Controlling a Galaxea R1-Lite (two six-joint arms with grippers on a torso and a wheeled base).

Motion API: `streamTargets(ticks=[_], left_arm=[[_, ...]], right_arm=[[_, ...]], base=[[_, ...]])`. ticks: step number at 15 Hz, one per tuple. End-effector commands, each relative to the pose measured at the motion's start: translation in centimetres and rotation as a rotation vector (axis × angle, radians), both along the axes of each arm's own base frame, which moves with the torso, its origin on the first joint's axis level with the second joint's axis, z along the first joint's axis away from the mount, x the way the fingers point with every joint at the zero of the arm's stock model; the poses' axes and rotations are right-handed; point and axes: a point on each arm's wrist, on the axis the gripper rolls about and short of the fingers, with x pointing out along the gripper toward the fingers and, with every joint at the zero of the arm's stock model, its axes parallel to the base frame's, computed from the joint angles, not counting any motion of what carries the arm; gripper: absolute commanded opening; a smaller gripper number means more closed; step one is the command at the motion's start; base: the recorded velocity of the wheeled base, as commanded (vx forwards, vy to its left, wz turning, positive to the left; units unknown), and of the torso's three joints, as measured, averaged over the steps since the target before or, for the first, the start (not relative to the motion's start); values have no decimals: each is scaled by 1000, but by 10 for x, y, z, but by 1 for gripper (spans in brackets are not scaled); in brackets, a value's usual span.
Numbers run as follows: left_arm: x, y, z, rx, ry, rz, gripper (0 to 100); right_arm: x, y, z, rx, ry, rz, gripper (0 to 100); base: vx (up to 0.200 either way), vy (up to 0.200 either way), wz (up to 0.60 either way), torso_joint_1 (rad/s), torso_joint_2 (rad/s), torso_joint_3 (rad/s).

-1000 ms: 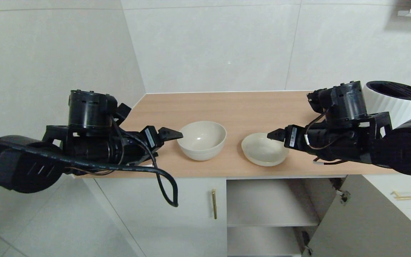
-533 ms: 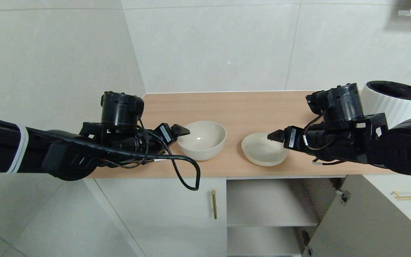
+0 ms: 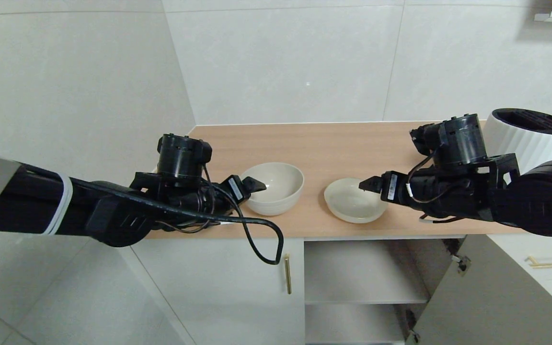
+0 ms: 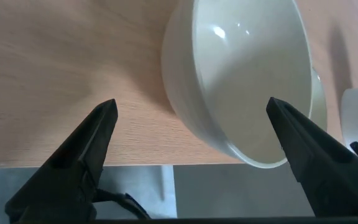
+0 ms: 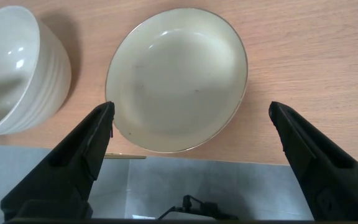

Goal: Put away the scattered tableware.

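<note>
- Deep cream ribbed ceramic bowl [image 3: 271, 188] [image 4: 241, 81] [image 5: 17, 68]: stands upright on the light wooden table [image 3: 333, 143], near its front edge.
- Shallow cream dish [image 3: 355, 200] [image 5: 178, 78]: lies on the table just right of the deep bowl, apart from it.
- Left claw [image 3: 256, 185] [image 4: 190, 106]: spread wide and holding nothing, its tips at the deep bowl's left rim.
- Right claw [image 3: 365, 183] [image 5: 190, 106]: spread wide and holding nothing, right of the deep bowl, over the shallow dish.
- White ribbed cylindrical container [image 3: 530, 134]: stands far right of the deep bowl.
- Open white cabinet shelf [image 3: 360, 273]: below and to the right of the deep bowl.
</note>
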Motion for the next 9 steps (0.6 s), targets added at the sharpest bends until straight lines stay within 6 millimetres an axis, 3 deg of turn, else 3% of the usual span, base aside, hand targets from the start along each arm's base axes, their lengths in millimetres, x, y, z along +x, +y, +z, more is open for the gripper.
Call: streamTargets(ticks=[1,3,4,9], left_arm=[[1,-2,-4,3,7,-2,100],[0,-1,-2,2,4,-1,100],[0,-1,-2,2,4,-1,0],[0,-1,2,-8,-16,0,0]], right_arm=[[0,0,1,2,-3,1,100],[0,0,0,0,0,1,100],[0,0,0,0,1,1,100],[0,0,0,0,0,1,100]], base=[[0,0,0,0,0,0],[0,0,0,0,0,0],[0,0,0,0,0,0],[0,0,0,0,0,0]])
